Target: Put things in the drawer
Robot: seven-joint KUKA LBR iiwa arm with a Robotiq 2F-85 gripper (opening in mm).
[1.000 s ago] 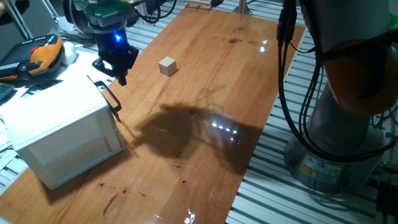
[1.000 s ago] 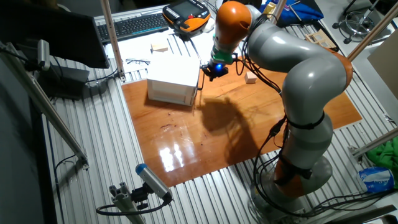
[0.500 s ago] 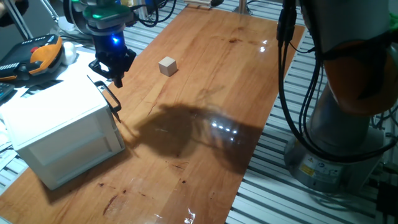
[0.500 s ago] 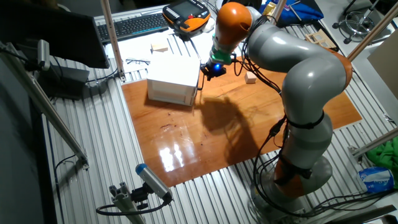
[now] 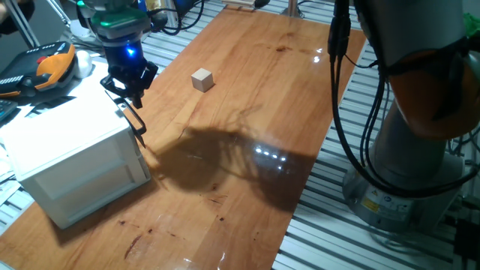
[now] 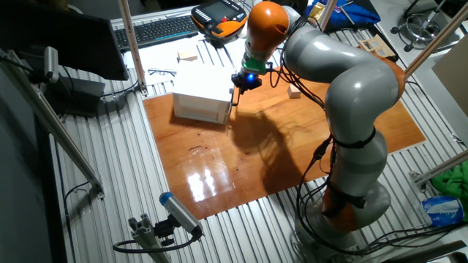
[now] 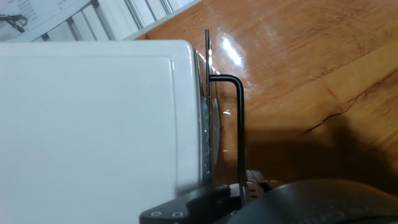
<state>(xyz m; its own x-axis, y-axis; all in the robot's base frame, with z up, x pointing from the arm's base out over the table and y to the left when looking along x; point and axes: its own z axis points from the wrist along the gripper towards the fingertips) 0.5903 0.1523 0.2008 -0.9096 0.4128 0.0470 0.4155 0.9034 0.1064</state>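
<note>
The wooden table (image 5: 247, 97) takes most of the scene, with the grey and orange arm (image 6: 344, 88) bending over it from its base at the table's edge. On the table's left part stands the white cabinet (image 5: 71, 161); its drawer (image 7: 93, 124) looks closed or almost closed, the front nearly flush with the cabinet body. The black bar handle (image 5: 133, 118) stands out from the drawer front — in the hand view it is seen as a thin black bar running parallel to the white face.

The gripper (image 5: 129, 88) hangs just above the far end of the handle, at the cabinet's upper corner, with a blue light shining on its body. Its fingers are shut together, and it is not clear if they touch the bar; nothing is seen held between them.

The small beige cube (image 5: 202, 79) lies on the bare wood — well apart from the cabinet and to the right of the gripper.
</note>
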